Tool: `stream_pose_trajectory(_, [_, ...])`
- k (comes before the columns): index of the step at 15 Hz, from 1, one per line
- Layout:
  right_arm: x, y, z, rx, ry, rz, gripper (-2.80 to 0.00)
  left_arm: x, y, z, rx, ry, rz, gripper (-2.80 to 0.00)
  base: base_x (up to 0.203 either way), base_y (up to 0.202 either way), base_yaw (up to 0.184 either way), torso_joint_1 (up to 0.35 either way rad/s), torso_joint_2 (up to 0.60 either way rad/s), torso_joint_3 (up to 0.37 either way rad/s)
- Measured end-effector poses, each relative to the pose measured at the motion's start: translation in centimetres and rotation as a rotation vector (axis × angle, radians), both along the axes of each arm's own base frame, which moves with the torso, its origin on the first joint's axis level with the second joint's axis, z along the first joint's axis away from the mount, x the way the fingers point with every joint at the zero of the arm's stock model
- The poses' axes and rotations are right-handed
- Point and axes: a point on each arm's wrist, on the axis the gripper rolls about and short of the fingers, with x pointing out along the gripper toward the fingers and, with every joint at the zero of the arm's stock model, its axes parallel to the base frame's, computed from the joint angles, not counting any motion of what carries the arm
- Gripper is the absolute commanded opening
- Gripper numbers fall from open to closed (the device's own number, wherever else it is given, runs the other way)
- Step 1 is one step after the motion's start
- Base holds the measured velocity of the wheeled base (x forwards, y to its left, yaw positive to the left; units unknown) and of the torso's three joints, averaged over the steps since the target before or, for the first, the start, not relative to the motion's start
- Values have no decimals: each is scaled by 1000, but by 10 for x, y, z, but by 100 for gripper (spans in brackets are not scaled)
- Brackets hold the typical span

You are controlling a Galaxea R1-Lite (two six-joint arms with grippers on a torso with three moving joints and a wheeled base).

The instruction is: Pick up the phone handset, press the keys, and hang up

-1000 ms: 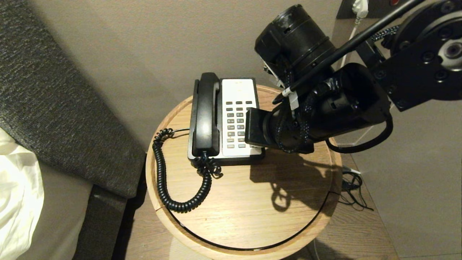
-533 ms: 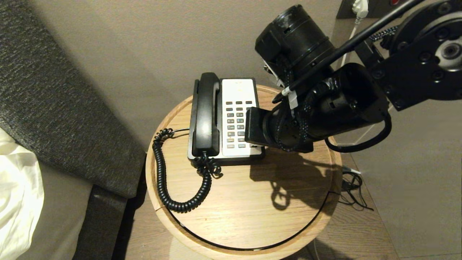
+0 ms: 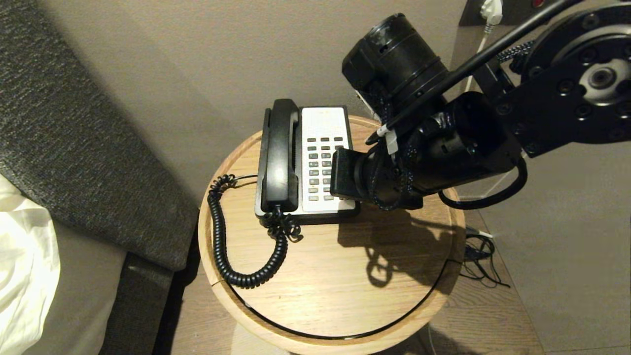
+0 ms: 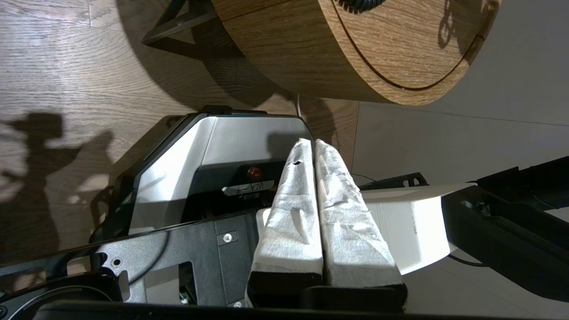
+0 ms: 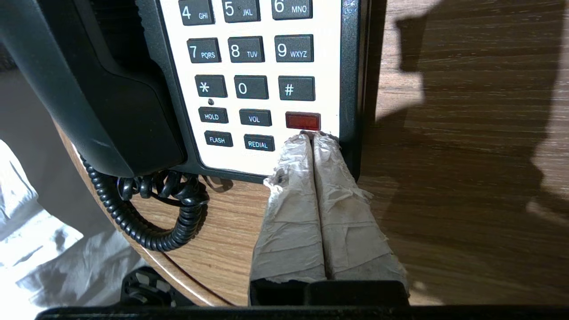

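1. Your round wooden side table point(image 3: 325, 291) is filling the middle of the head view, pale oak grain under a raised rim, with a dark upholstered headboard point(image 3: 84, 148) sitting to the robot's left of it.

2. Your right arm point(image 3: 443, 143) is reaching in over the table's right side, its black bulk covering the phone's right edge and throwing a shadow onto the wood.

3. The phone base point(image 3: 323, 121) is sitting at the back of the table: a black shell with a white faceplate.

4. The phone handset point(image 3: 279, 153) is lying in its cradle along the base's left side. It is a long, glossy black receiver with rounded ends, catching a highlight at mid-length.

5. Its coiled cord point(image 3: 222, 236) is looping off the near end and out across the wood in a wide arc.

6. The keys point(image 5: 247, 84) are showing as dark grey rectangles with white legends, in rows down the faceplate, plus one red button point(image 5: 302, 121) at the lower right.

7. Your right gripper point(image 5: 313, 135) is pinched closed, holding nothing, its paper-wrapped tips resting on the faceplate just below that red button.

8. Your left gripper point(image 4: 310, 144) is hanging low beside the table, over the robot's base, fingers pressed together and empty.
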Motion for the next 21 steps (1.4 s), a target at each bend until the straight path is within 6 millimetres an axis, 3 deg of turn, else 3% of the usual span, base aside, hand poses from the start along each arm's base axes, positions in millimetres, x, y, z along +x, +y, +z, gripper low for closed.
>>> stream_pose_trajectory(5, [-2,-2,1,-5,3,0,-280,0,0,0,0,-3,0,-280,0,0,0,0,0,0])
stream_pose_trajectory(12, [-26,-34,38,56,-36,-7,-280,0,1,-6,19,4,10,-280,0,0,0,0,0,0])
stream_pose_trajectory(16, [-53,-72,68,113,-58,-32,-280,-2,5,-5,78,-62,153,-280,0,0,0,0,0,0])
stream_pose_trajectory(21, [-100,-154,102,236,-103,-154,-280,-18,14,-8,129,-98,466,-280,0,0,0,0,0,0])
